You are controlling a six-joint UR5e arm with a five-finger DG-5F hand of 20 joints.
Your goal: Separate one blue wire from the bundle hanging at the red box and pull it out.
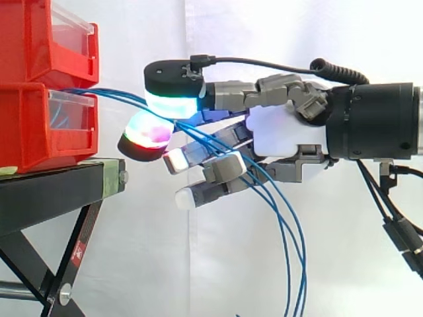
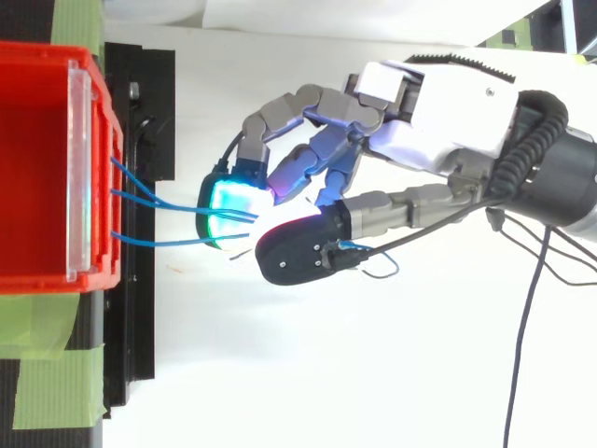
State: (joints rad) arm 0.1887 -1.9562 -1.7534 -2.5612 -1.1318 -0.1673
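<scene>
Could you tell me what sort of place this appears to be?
Probably a robotics lab test rig: a white curtain as backdrop, red bins on a black stand, and the hand pinching blue wires.

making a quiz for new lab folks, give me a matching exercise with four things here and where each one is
1 blue wires
2 red bins
3 green tape
4 hand

a stacked on the black stand
b stuck on the stand
c reaching in from the right, side view
d running from the lower bin between the glowing pads

Pairs: 1-d, 2-a, 3-b, 4-c
</scene>
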